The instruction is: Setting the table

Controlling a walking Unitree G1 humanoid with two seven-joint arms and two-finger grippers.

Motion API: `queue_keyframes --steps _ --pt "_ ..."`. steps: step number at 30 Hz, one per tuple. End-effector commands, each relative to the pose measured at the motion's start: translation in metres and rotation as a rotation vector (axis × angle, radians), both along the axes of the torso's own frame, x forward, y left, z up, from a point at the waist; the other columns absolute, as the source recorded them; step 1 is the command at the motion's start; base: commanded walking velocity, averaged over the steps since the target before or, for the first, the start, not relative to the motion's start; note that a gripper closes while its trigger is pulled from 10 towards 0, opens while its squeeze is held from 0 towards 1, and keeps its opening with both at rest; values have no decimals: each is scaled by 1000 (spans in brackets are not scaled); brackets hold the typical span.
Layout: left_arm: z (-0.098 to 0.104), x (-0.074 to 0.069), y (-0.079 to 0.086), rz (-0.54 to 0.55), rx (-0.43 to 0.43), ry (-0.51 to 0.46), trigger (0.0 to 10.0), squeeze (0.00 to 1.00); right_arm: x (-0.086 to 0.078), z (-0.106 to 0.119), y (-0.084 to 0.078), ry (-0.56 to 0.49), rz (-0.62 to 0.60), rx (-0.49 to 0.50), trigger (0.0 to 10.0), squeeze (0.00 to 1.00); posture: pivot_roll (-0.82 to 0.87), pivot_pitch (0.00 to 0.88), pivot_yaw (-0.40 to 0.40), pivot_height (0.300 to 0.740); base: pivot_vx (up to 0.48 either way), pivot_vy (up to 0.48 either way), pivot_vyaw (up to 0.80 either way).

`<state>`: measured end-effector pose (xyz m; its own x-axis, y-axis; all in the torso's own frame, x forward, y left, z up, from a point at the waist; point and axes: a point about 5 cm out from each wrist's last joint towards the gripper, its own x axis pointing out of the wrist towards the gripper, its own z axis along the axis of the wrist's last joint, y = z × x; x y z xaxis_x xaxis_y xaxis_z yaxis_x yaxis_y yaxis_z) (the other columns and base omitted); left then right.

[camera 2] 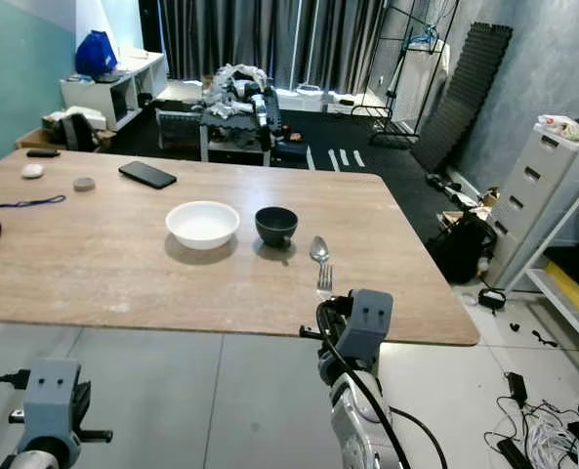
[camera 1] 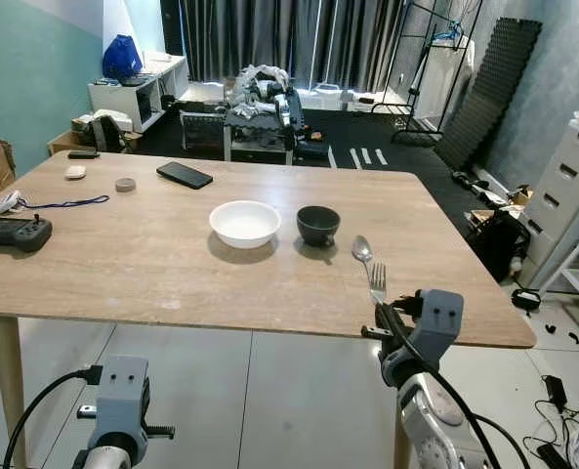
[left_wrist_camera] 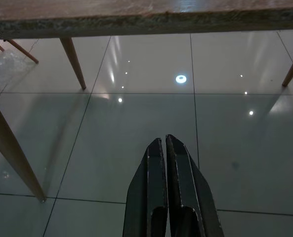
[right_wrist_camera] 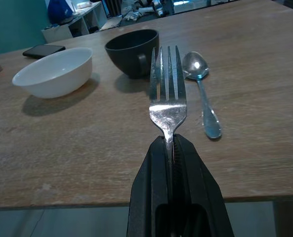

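Open table (camera 1: pixel 152 264) surface lies left of the white bowl (camera 1: pixel 244 222). Ahead of the right pincer (right_wrist_camera: pixel 169 143), the spoon (camera 1: pixel 362 249) and black cup (camera 1: pixel 318 224) stand as obstacles.

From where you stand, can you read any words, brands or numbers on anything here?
None can be read. The black phone lies dark on the wooden table; the fork in the right gripper, the spoon, white bowl and black cup bear no markings.

Probably home: dining table (camera 1: pixel 172 264), curtains (camera 1: pixel 289 39), shelf (camera 1: pixel 138 93).
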<state>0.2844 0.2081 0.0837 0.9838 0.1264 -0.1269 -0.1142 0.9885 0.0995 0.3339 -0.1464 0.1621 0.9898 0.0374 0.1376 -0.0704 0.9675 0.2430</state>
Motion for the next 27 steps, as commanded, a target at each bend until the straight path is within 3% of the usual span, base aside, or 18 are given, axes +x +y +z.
queue_keyframes --steps 1,10,27 --pt "-4 -4 0 5 -19 19 10000 0 -2 -6 -2 26 -5 3 10000 0 69 112 9 740 0 0 0" --pt "-4 -4 0 8 -25 20 10000 0 -2 -7 -1 29 -6 3 10000 0 70 113 9 740 0 393 0" --pt "-5 -4 1 5 -8 30 10000 0 -2 -9 -1 35 -7 3 10000 0 71 115 12 740 0 0 0"
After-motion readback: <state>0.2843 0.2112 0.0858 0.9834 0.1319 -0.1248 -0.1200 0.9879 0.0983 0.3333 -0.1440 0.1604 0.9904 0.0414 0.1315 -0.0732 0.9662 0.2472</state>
